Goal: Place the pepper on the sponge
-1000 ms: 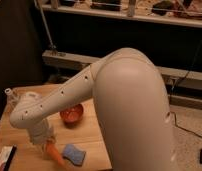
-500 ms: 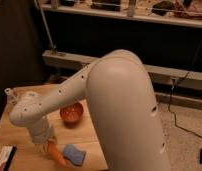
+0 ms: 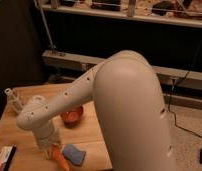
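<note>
My gripper (image 3: 50, 149) hangs low over the front of the wooden table (image 3: 94, 135), at the end of the white arm (image 3: 69, 97). It is shut on the pepper (image 3: 59, 158), a slim orange taper that sticks out below the fingers and points down to the right. The sponge (image 3: 74, 154), a small blue-grey pad, lies flat on the table just right of the pepper. The pepper's tip is beside the sponge's left edge; whether they touch I cannot tell.
An orange-red bowl (image 3: 72, 116) sits behind the sponge. A clear bottle (image 3: 13, 99) stands at the table's left edge, and a flat packet (image 3: 4, 157) lies at the front left corner. The table's right edge drops to the floor.
The gripper has moved a little down and to the right with the pepper, closer to the sponge. The big elbow has swung further to the right.
</note>
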